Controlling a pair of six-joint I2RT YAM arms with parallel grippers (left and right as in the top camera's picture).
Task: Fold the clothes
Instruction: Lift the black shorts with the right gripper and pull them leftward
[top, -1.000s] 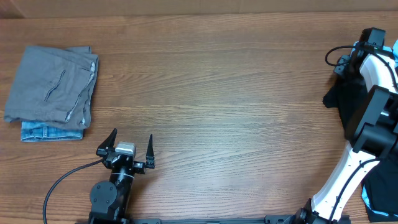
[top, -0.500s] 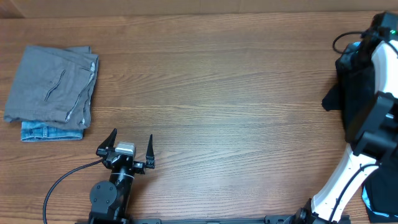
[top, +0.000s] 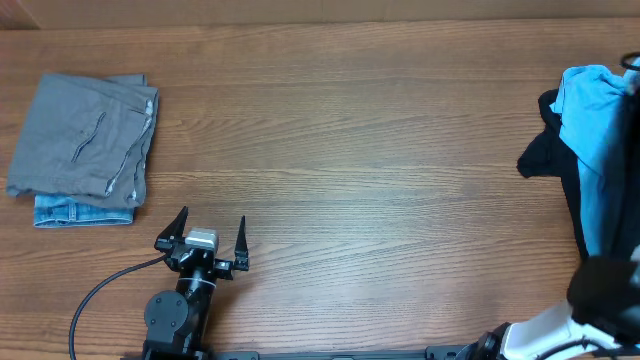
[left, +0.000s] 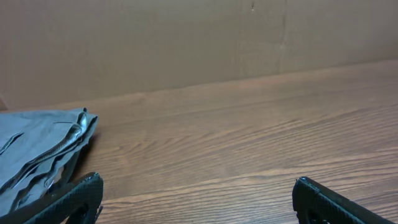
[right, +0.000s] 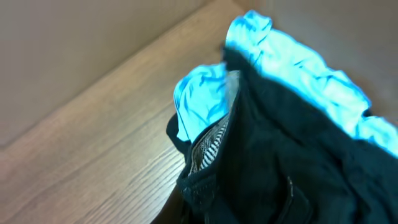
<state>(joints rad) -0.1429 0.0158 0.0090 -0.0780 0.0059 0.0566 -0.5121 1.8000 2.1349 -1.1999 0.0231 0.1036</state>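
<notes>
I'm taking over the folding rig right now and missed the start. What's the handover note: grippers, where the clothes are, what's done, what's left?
Left gripper: open, empty, at the front left of the table.
Right gripper: shut. It is holding up the black garment.
Clothes: a folded grey piece lies on a folded denim piece at the far left. The black garment and light blue T-shirt are bunched together at the right edge.
Done: the grey and denim stack looks folded.
Left: the black garment and T-shirt, neither spread nor folded yet.
</notes>
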